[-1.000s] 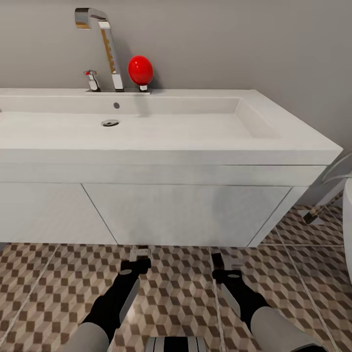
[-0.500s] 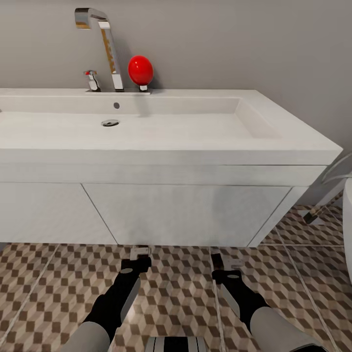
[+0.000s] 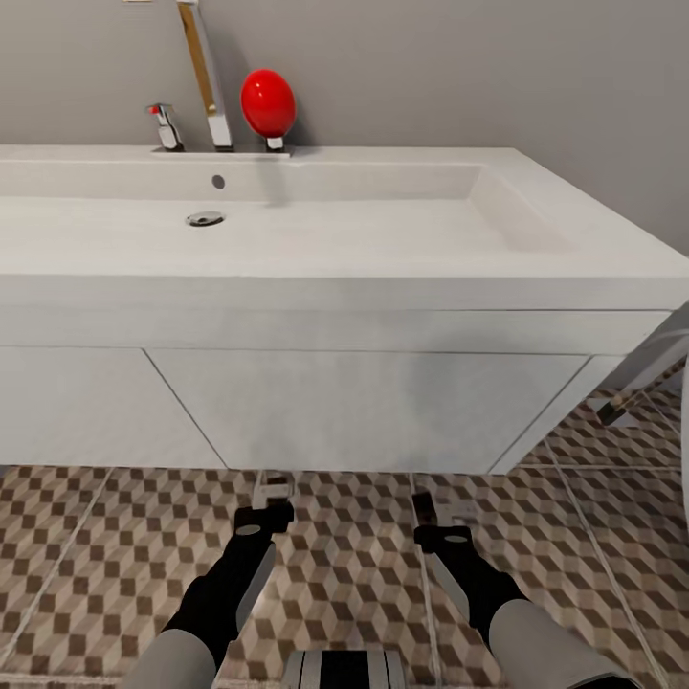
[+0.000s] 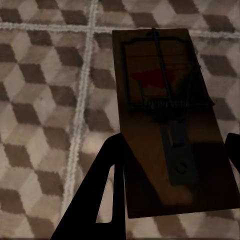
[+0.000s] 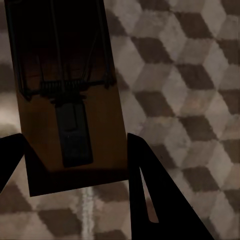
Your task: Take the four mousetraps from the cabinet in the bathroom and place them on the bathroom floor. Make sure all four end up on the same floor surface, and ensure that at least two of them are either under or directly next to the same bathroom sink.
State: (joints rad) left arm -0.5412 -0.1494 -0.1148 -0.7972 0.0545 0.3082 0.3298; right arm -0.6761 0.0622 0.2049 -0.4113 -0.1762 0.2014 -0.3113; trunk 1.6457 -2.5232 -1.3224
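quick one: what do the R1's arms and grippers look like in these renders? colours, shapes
Both arms match: a pale grey rounded forearm shell, then a matte black wrist tapering toward the gripper, with a light grey panel along its side. The left gripper and right gripper have a black block base with a small pale disc on top. The fingers are flat, black, tapered blades with a slot. No cables or markings visible.

Grey wall point(image 3: 478, 67), white sink unit point(image 3: 383, 402), chrome tap point(image 3: 203, 77), red ball point(image 3: 267, 102)

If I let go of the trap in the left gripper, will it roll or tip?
Probably neither: the mousetrap is a flat rectangular board, so it should land flat on the bathroom floor. It looks stiff and likely light, held by its edges between the left gripper fingers. Its thin wire could snag.
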